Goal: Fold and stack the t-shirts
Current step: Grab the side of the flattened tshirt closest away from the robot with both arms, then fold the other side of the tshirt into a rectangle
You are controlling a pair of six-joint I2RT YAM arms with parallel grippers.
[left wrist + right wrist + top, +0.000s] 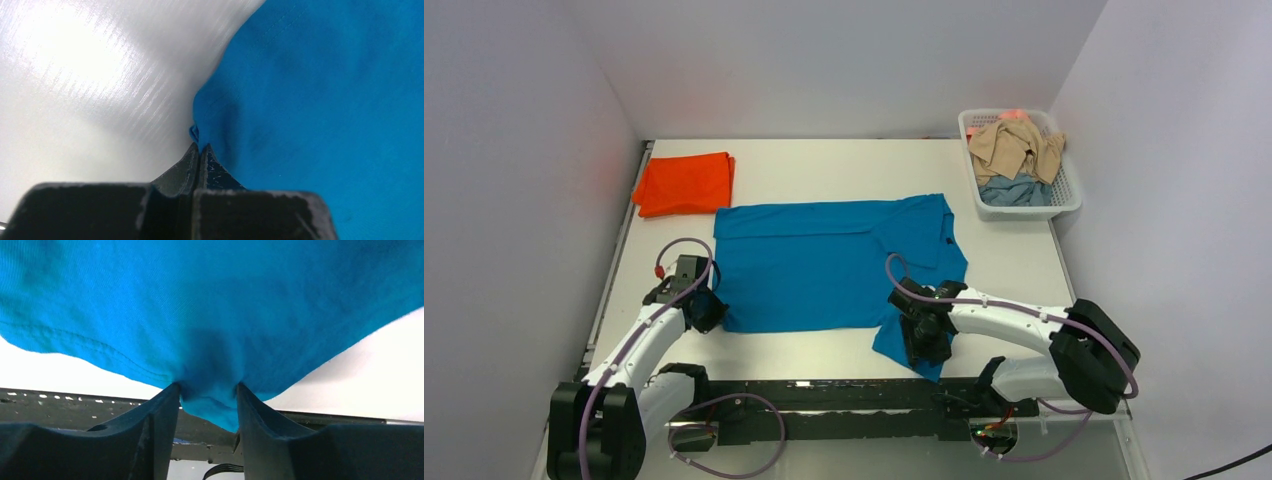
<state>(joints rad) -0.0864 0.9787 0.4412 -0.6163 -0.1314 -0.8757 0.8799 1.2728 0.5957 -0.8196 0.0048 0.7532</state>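
I count two t-shirts: orange-red t-shirt (686,183), folded, 10 o'clock; teal t-shirt (819,265), spread mid-table. Two grippers: left gripper (200,149) clenched on a sliver of the teal's 8 o'clock corner, which I judge may slip free on lifting; right gripper (207,392) closing on bunched teal cloth, 5 o'clock. One basket (1067,205), 2 o'clock.

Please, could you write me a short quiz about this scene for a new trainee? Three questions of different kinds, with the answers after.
1. True or false: the orange shirt lies folded at the far left corner of the table.
2. What does the right tool hold? A) the blue shirt B) the orange shirt C) nothing
3. Fill in: the left tool is shut on the blue shirt's near ___ corner.
Key: 1 true; 2 C; 3 left.
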